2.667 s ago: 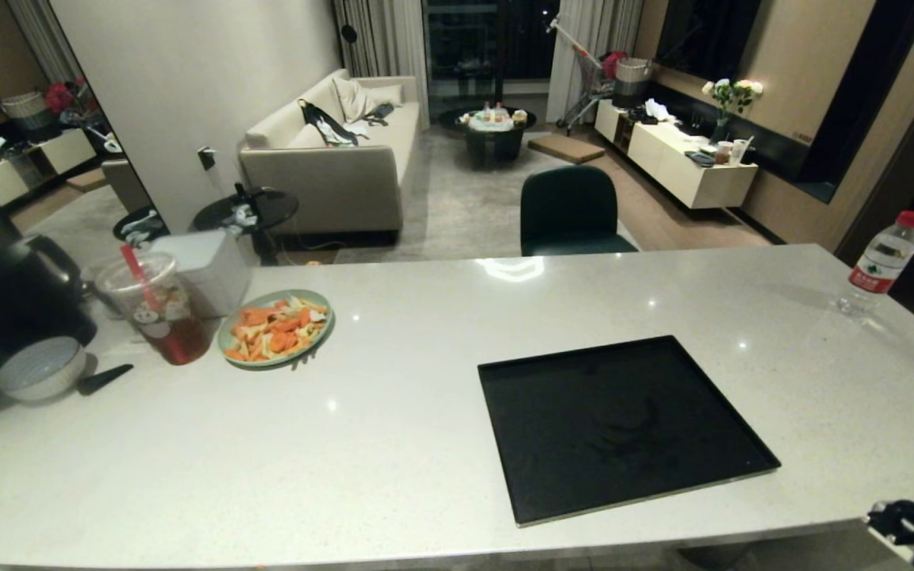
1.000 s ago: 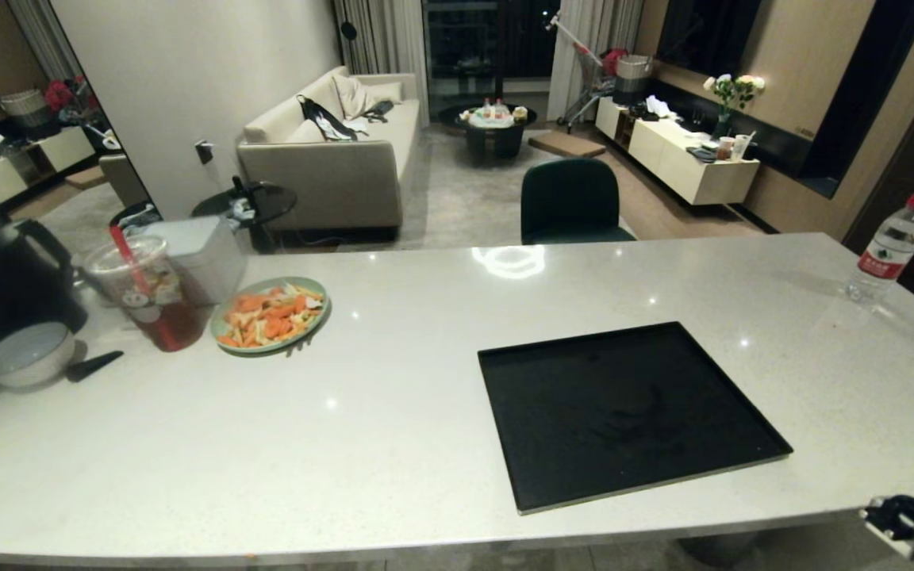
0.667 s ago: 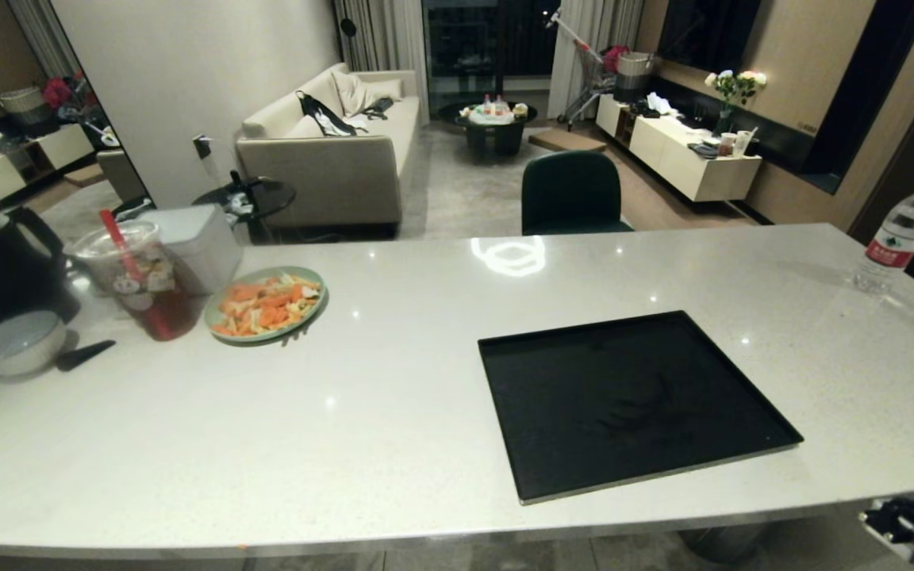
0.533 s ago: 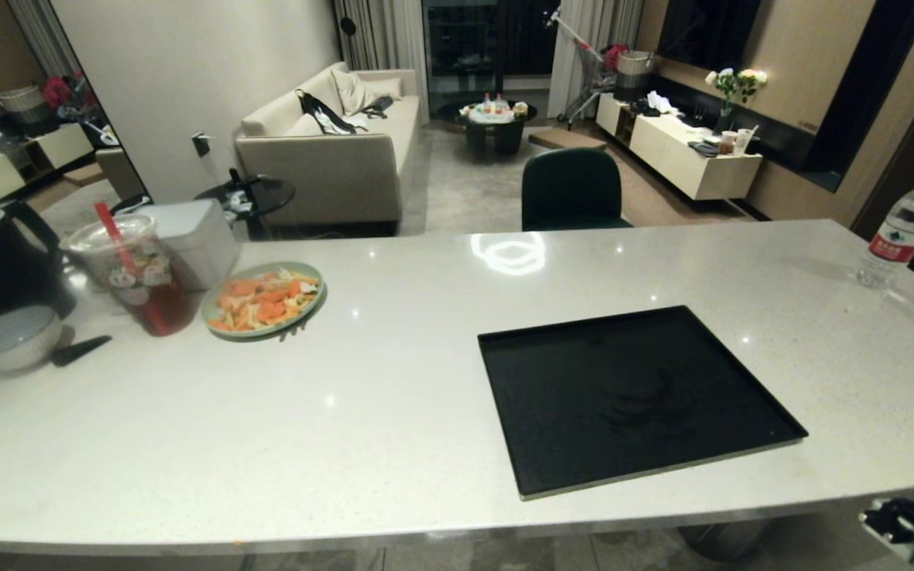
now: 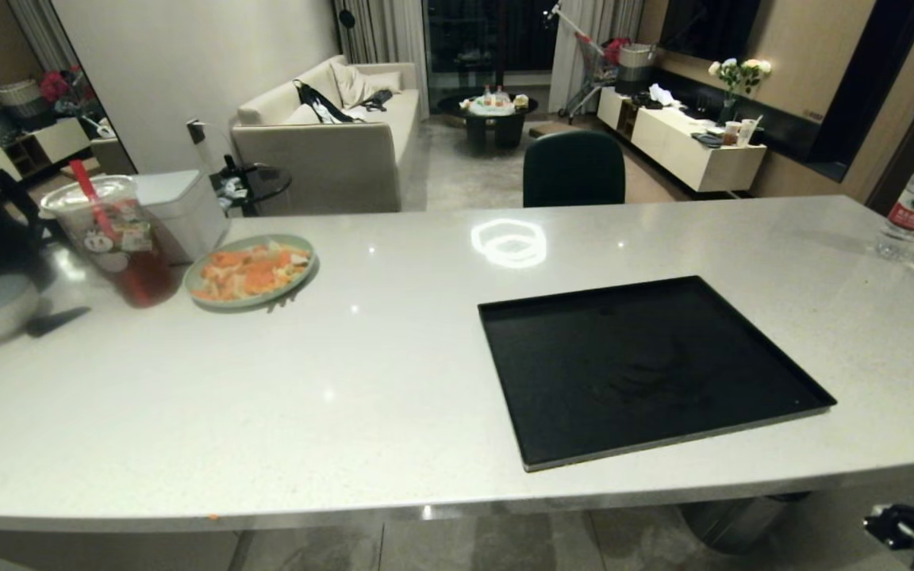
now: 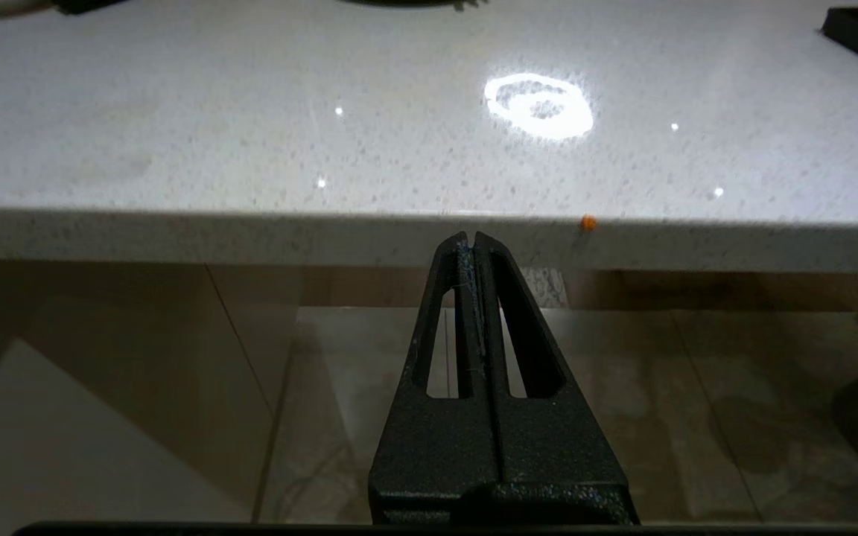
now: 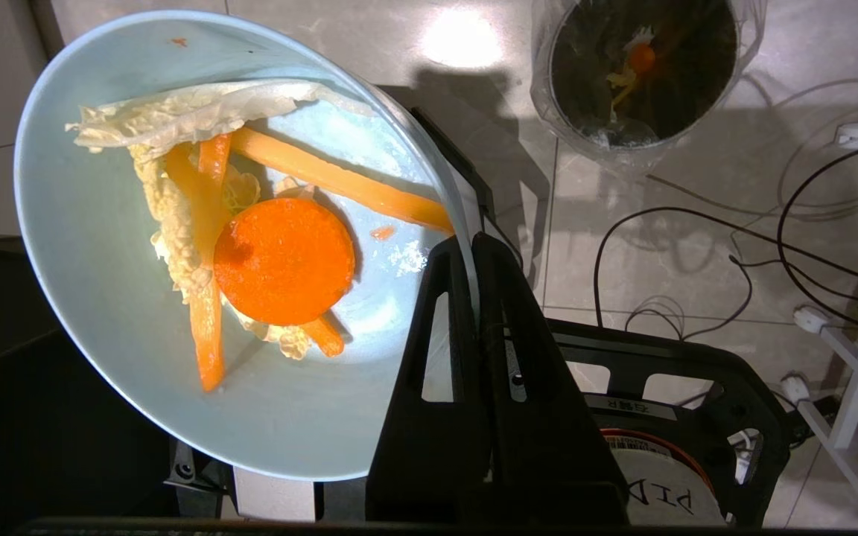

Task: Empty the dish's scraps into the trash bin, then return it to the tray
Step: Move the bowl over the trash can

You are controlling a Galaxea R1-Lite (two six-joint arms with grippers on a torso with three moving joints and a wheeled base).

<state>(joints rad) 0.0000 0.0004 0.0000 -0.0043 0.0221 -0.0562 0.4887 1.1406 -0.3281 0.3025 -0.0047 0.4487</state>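
The right end effector [image 7: 474, 249] is pinched tight on the rim of the dish [image 7: 101, 313], holding this one smooth pale blue bowl tilted above the tiled floor, down beside the worktop. In the dish lie the scraps [image 7: 250, 246]: one round orange carrot slice, several orange carrot strips and a crinkled pale cabbage leaf. The bin [image 7: 641, 74], a round shiny metal one lined with a crumpled clear bag, stands on the floor well apart from the dish, with a few scraps at its bottom. The left end effector [image 6: 474, 242] is pressed together and empty, level with the front edge of the speckled white worktop [image 5: 346, 381]. One flat black rectangular tray [image 5: 647, 365] with a low rim lies bare on the worktop. One green plate [image 5: 249, 271] of carrot pieces sits far to the left.
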